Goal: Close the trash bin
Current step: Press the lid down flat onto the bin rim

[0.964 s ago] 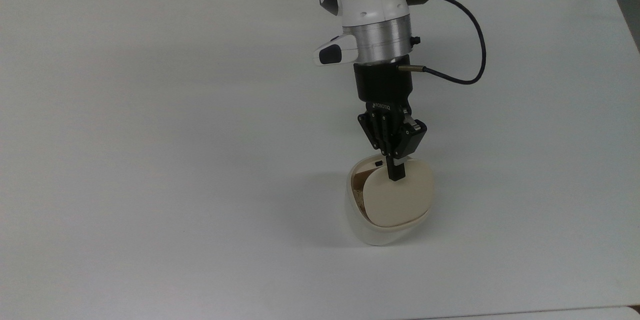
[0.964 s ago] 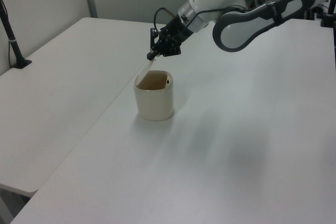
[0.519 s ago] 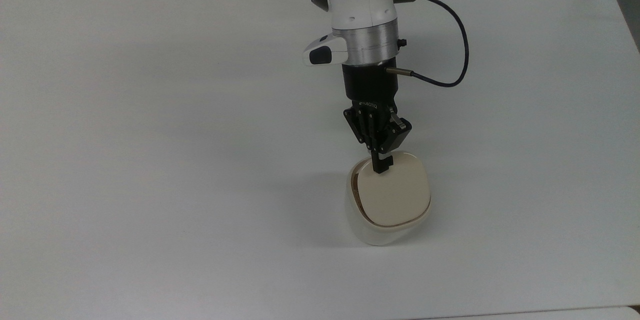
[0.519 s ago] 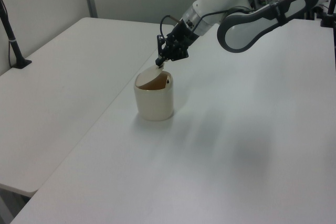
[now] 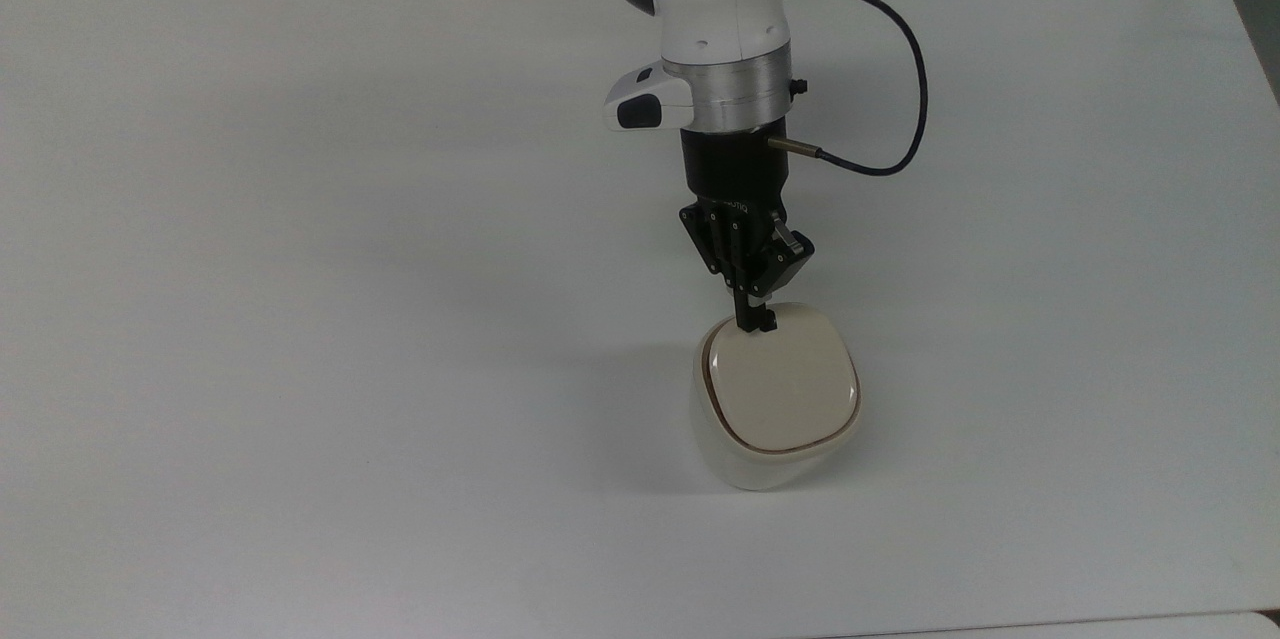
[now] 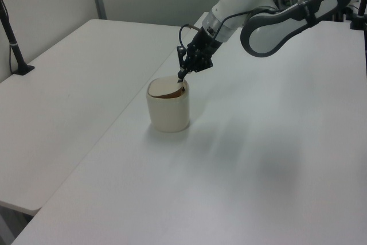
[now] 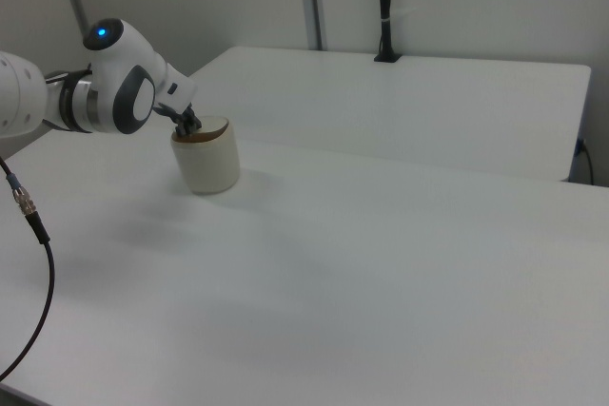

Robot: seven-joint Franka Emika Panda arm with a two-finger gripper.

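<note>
The trash bin (image 5: 745, 459) is a small cream-white tub standing on the white table (image 5: 300, 219). Its beige lid (image 5: 782, 387) lies almost flat in the rim, with a thin brown line showing round its edge. In the left view the bin (image 6: 168, 113) still shows a brown sliver under the slightly tilted lid (image 6: 165, 82). My gripper (image 5: 755, 319) is shut, fingers together, its tip touching the lid's far edge next to the rim. It also touches the bin's top in the left view (image 6: 181, 76) and the right view (image 7: 186, 125), where the bin (image 7: 207, 166) stands beside the arm.
A black cable (image 5: 915, 69) loops off the wrist to the top view's right. A black clamped post (image 6: 11, 32) stands at the table's far left edge in the left view, and at the back in the right view.
The lid has swung down from steeply tilted to nearly flat. My gripper moved down and slightly to the top view's left, staying on the lid's far edge.
</note>
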